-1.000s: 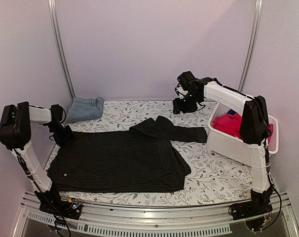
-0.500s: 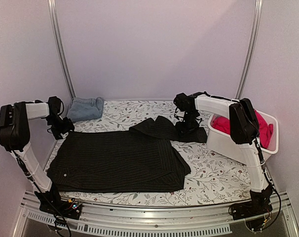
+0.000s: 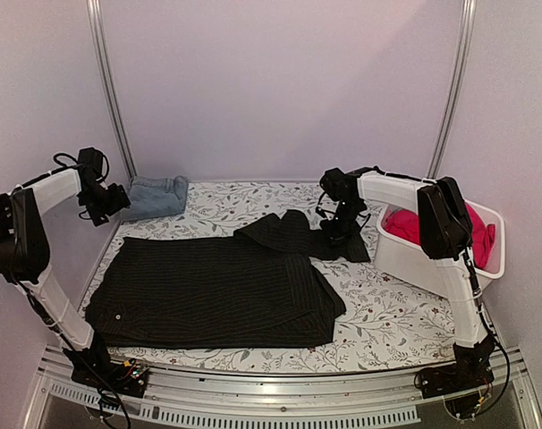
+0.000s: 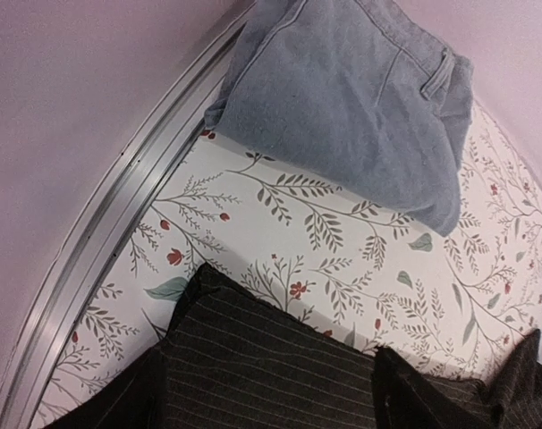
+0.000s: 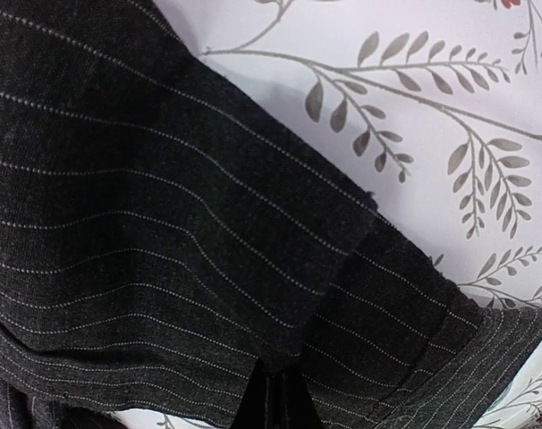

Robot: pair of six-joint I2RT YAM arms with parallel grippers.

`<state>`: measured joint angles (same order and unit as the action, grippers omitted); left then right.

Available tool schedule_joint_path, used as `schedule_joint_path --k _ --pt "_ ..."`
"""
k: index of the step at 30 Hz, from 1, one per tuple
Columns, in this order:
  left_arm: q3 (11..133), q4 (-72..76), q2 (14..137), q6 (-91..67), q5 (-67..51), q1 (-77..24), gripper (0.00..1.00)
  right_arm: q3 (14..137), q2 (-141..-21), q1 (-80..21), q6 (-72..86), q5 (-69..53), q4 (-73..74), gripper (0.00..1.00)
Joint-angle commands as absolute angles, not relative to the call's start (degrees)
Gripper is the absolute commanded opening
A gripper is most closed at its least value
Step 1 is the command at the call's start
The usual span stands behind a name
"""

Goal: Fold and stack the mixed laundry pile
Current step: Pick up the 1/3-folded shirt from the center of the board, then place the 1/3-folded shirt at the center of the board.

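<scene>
Reaching across from the near right corner, the right arm is resting the right gripper (image 3: pixel 341 238) on the sleeve (image 3: pixel 298 234) of the black pinstriped shirt (image 3: pixel 208 290), just beside the white bin (image 3: pixel 423 261). In the right wrist view its fingers (image 5: pixel 273 402) are showing as one narrow dark wedge at the bottom edge. They are pressed together with the pinstriped cloth gathering around them, so the gripper is pinching the sleeve near its cuff end.

The shirt is lying flat on the table (image 3: pixel 387 308), covering the near left and middle. Its body is spread smooth, and the one sleeve is stretching away to the right toward the bin.

The left gripper (image 3: pixel 108 202) is hovering over the far left corner of the table, near the shirt's far left corner and the light blue denim piece (image 3: pixel 155 195), and touching neither. In the left wrist view its two fingers (image 4: pixel 128 398) are standing wide apart at the bottom of the view, holding nothing, with the shirt's corner showing between them.

The denim piece is sitting folded against the back edge at the far left. It is lying apart from the shirt, with a strip of the floral cover (image 4: pixel 342 232) showing bare between them. The bright red-pink cloth (image 3: pixel 419 225) is lying heaped inside the bin at the table's right side.
</scene>
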<state>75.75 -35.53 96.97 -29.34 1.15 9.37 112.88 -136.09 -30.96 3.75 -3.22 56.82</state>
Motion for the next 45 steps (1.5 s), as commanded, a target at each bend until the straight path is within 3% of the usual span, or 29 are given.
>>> schedule_joint_path --k 1,7,15,19,25,32,33,35,36,38,45 --pt "77.8 -36.3 95.0 -27.0 1.0 8.4 0.80 113.8 -137.6 -31.8 4.6 -9.9 59.2 0.00" --pt "78.6 -36.0 94.2 -24.4 0.4 5.5 0.83 124.7 -130.5 -31.6 8.2 -21.7 59.0 0.00" --pt "74.5 -30.5 89.7 -20.6 -7.4 0.1 0.96 116.0 -124.1 -31.9 22.7 -46.1 40.9 0.00" --pt "71.7 -28.9 88.7 -19.6 -9.5 -2.5 0.98 119.1 -125.3 -31.8 25.2 -40.8 36.9 0.00" --pt "68.0 -27.0 87.2 -21.1 -9.6 -2.7 0.98 121.9 -124.9 -31.5 31.3 -35.5 16.3 0.00" --pt "66.6 -25.8 87.8 -21.5 -7.1 -2.7 0.98 135.1 -139.0 -31.7 41.3 -34.4 -8.7 0.00" --pt "66.7 -25.9 88.1 -21.5 -7.2 -2.7 0.98 140.0 -142.7 -31.8 43.2 -35.6 -9.3 0.07" --pt "66.9 -26.0 88.5 -21.3 -8.0 -2.7 0.99 146.3 -149.6 -31.9 46.5 -38.9 -8.9 0.48" --pt "67.0 -26.5 88.6 -21.0 -8.6 -2.8 0.99 146.3 -151.3 -31.7 47.5 -40.7 -7.8 0.62" --pt "66.7 -26.8 88.0 -20.2 -9.5 -3.2 1.00 141.0 -149.7 -31.4 44.2 -41.7 -1.6 0.75" --pt "62.1 -25.1 83.3 -17.6 -15.4 -6.4 1.00 116.8 -129.0 -29.2 23.6 -26.4 18.0 0.79"
